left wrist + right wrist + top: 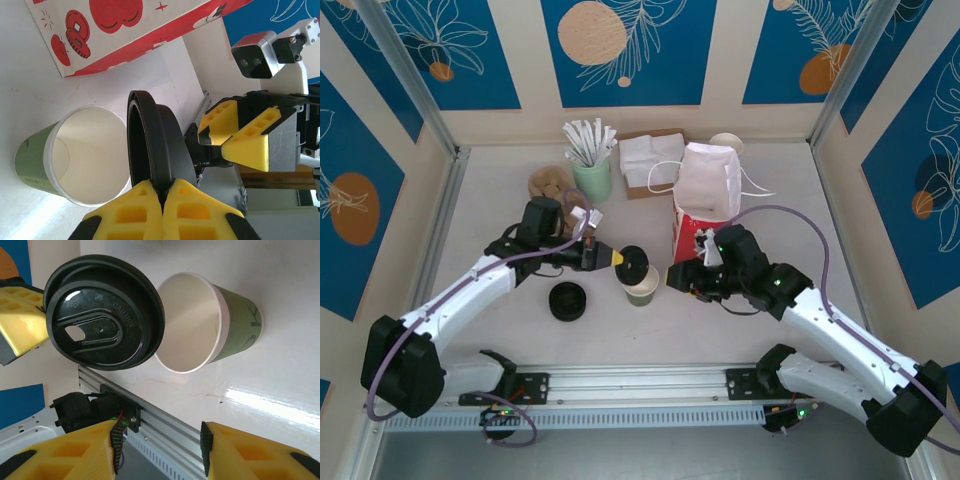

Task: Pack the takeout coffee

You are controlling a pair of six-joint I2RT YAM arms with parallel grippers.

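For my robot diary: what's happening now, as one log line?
left claw: shut on lid | lid: not yet on open cup | right claw: open, empty

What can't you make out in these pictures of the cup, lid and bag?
Inside of the red-and-white paper bag: left wrist view, its printed sides hide it.
Print on the olive-green paper cup: right wrist view, it curves out of sight.
Right rim of that cup: left wrist view, the round black plastic lid covers it.
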